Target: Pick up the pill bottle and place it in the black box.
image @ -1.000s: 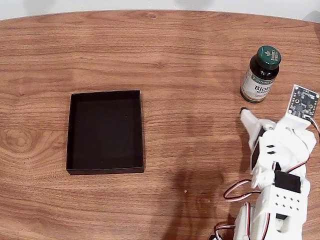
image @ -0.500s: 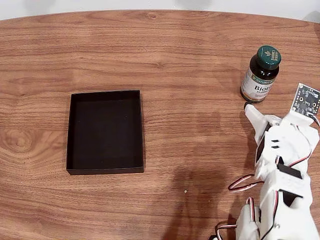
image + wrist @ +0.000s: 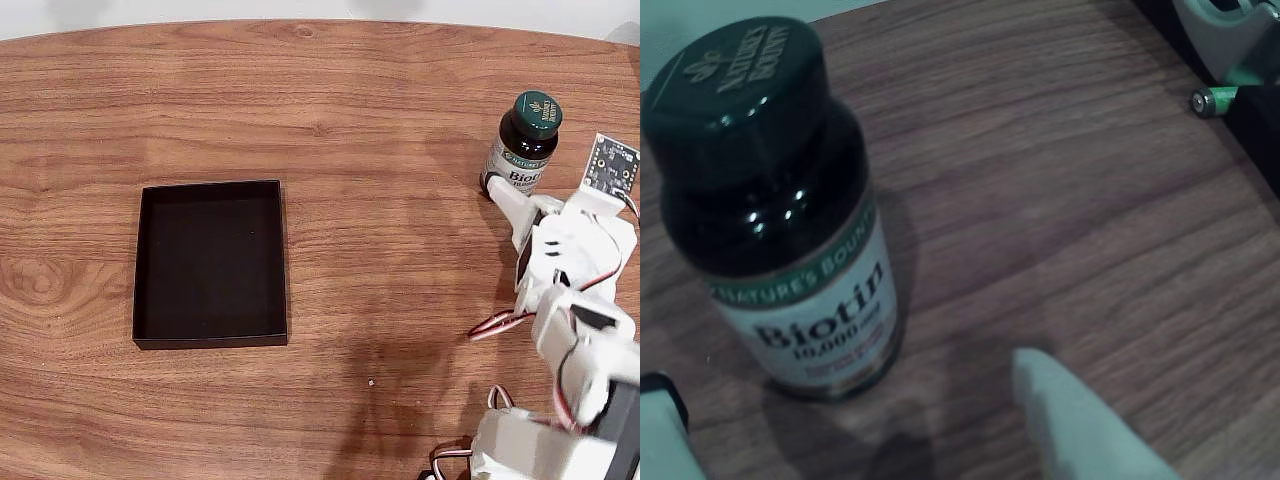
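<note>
The pill bottle stands upright at the table's right side in the fixed view, with a dark green cap and a white "Biotin" label. It looms large at the left of the wrist view. My white gripper sits just below the bottle's base, and one fingertip touches or nearly touches its lower left. Seen from the wrist camera the gripper is open, one finger right of the bottle and the other at the lower left corner. The black box lies flat and empty, left of centre.
A wide stretch of bare wood table separates the box from the bottle. The table's far edge curves along the top. Red and white cables loop beside the arm. A small green-tipped part shows at the upper right.
The arm has reached up the fixed view toward the bottle. Its fingertip went from just below the bottle's base to right beside it. Bottle and box have not moved.
</note>
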You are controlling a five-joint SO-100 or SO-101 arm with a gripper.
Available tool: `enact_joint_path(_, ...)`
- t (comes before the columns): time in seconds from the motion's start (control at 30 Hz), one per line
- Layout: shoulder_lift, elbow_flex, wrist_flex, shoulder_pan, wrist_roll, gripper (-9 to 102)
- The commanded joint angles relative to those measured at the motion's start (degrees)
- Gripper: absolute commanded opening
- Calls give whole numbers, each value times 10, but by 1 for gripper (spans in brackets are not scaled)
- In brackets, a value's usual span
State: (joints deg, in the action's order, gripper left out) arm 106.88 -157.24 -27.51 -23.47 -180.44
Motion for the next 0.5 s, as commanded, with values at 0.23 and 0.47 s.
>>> enact_joint_path(0.23, -112, 116, -69, 28, 7, 41)
enact_joint_path(0.47, -164, 143, -107, 58, 8, 41)
